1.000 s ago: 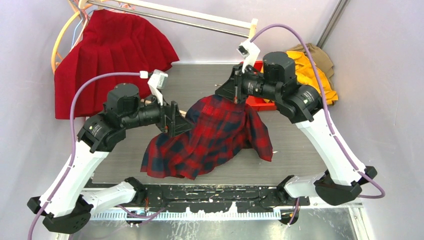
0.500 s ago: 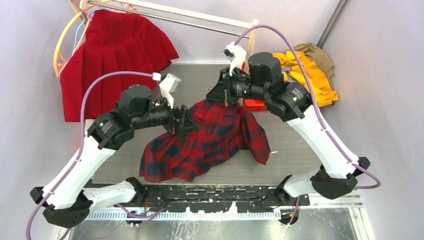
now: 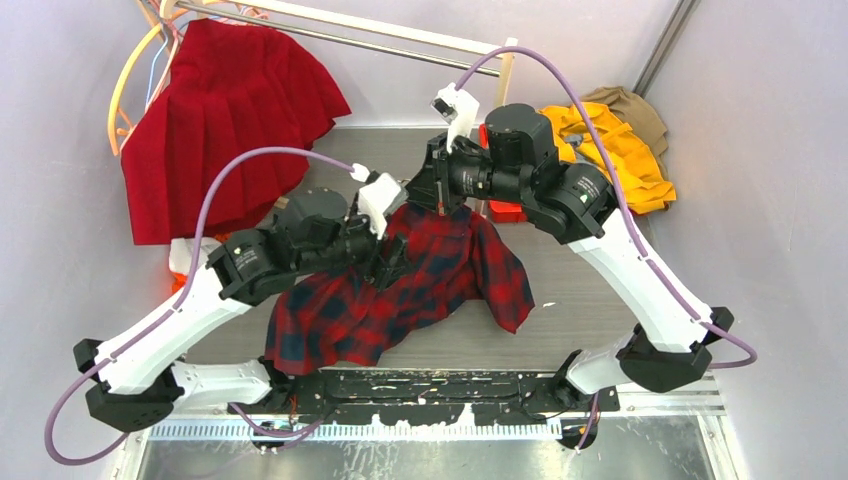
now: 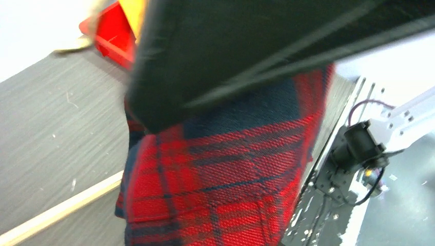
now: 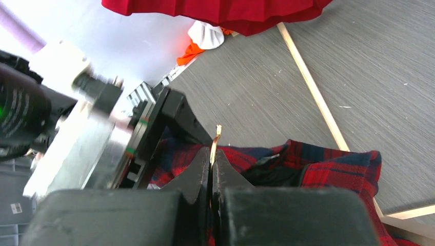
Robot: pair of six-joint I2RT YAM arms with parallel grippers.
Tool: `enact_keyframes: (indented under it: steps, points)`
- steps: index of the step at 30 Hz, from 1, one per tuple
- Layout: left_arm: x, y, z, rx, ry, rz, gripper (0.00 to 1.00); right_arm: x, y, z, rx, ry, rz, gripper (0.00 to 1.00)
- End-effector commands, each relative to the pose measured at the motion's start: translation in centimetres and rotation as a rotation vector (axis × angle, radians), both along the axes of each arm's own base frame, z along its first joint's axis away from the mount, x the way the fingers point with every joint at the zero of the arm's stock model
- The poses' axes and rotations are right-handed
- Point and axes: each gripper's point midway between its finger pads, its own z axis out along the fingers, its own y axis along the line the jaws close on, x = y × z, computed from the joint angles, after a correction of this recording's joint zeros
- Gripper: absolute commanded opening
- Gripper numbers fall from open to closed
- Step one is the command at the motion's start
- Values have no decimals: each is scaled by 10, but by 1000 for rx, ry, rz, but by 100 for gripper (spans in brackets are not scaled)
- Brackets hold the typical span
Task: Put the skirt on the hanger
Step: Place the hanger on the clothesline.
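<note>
The left gripper [image 3: 392,266] advanced rightward from beside the plaid garment [image 3: 450,285] to over its upper fold. The right gripper [image 3: 437,192], pinching the hanger [image 5: 217,134], shifted left, leaving the two grippers near each other. The garment's lower hem was drawn leftward across the surface [image 3: 575,300].

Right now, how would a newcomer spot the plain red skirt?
Find the rail along the back wall; the skirt hangs at its left end, beyond the left arm. It is plain bright red and pleated, unlike the red-and-black plaid garment on the table.
</note>
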Motion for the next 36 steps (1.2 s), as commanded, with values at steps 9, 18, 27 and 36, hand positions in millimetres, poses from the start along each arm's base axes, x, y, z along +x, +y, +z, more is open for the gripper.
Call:
enact_keyframes:
  steps: [9, 18, 27, 36]
  points:
    - [17, 3, 35, 53, -229, 165, 0, 6, -9, 70, 203, -100, -110, 1]
    - [27, 11, 40, 125, -285, 253, 0, 28, -22, 69, 311, -27, -313, 1]
    - [11, 19, 64, 66, -302, 178, 0, 10, -11, 87, 478, 1, -212, 4]
    - [-9, 31, 82, -21, -313, 105, 0, -2, -12, 97, 523, -22, -155, 32]
